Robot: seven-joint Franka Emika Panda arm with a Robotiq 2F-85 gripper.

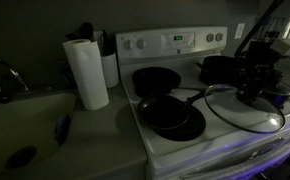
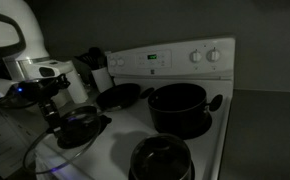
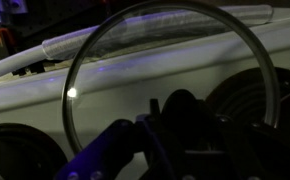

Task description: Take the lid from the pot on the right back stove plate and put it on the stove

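The glass lid (image 1: 230, 112) is held up at a tilt over the front right of the white stove (image 1: 170, 42). My gripper (image 1: 253, 95) is right above it, shut on its dark centre knob. The lid does not touch the stove top. In the wrist view the lid's thin rim (image 3: 165, 50) circles wide around my gripper (image 3: 180, 125). The wide black pot (image 1: 217, 68) stands uncovered behind the lid. In an exterior view the pot (image 2: 177, 110) is beside the lid (image 2: 80, 140) and my gripper (image 2: 57, 112), in front of the stove's back panel (image 2: 175, 57).
Two black frying pans (image 1: 155, 78) (image 1: 173, 118) sit on the left plates. A paper towel roll (image 1: 86, 72) and a utensil holder (image 1: 107, 62) stand on the counter beside the sink (image 1: 25, 125). Another dark round pot (image 2: 160, 160) is near the frame's bottom edge.
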